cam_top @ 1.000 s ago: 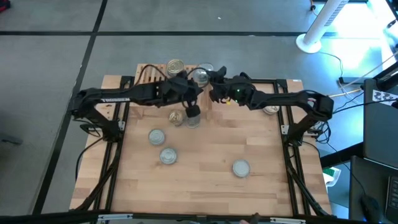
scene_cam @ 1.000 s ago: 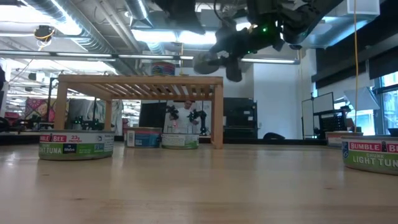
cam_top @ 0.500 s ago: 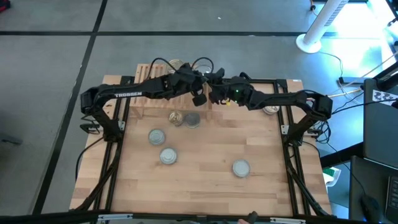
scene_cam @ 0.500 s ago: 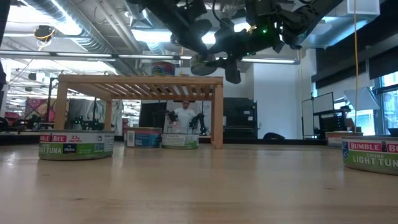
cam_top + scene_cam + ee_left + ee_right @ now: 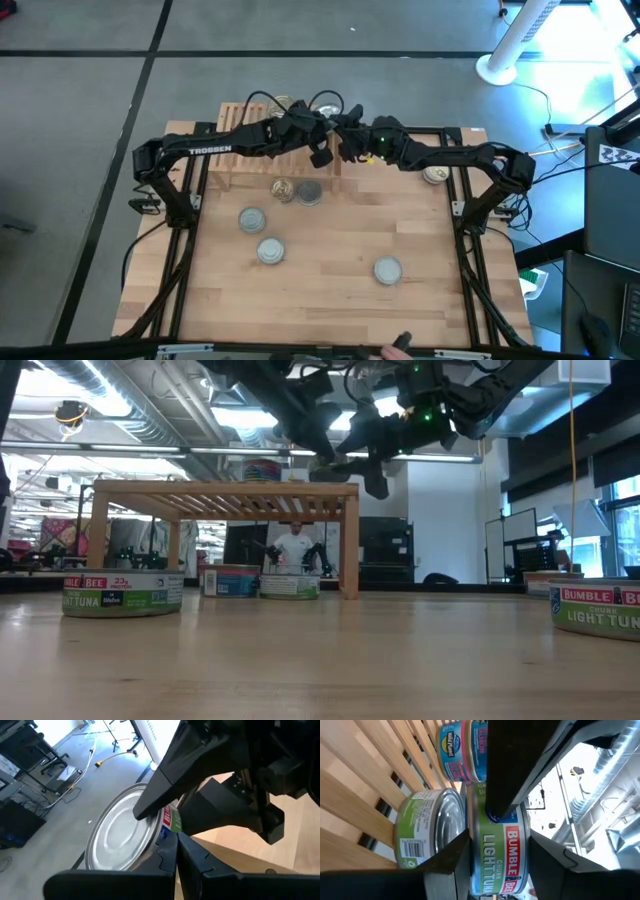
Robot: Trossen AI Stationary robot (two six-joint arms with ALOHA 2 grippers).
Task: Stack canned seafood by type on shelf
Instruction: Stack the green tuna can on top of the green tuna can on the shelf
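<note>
My right gripper (image 5: 500, 865) grips a Bumble Bee light tuna can (image 5: 502, 845) with a silver lid (image 5: 120, 835), held over the slatted wooden shelf (image 5: 360, 780) at the table's far side. On the shelf stand a green-labelled can (image 5: 427, 827) and a blue-and-pink one (image 5: 462, 750). The held can is right over the green can's lid; whether it rests on it I cannot tell. My left gripper (image 5: 177, 852) is shut, with its tips at the held can's side wall (image 5: 167, 820). In the high view both grippers meet over the shelf (image 5: 235, 120). My right gripper pinches the tuna can by its flat faces, one finger (image 5: 152, 795) across the lid and the other (image 5: 450, 865) under the bottom. The fingers come level from the table's right. The can sits level, lid up. My left gripper: whether its shut tips touch the can's side wall I cannot tell.
Two cans (image 5: 283, 188) (image 5: 309, 192) lie on the table just before the shelf. Others lie nearer: (image 5: 251, 219), (image 5: 270, 250), (image 5: 388, 269), and one by the right arm (image 5: 436, 176). A gold-lidded can (image 5: 283, 103) shows behind the left arm on the shelf.
My left gripper, shut throughout, has gone from over the two cans before the shelf toward the table's far edge, up to the can that my right gripper holds. The right gripper and its can have kept their place over the shelf.
</note>
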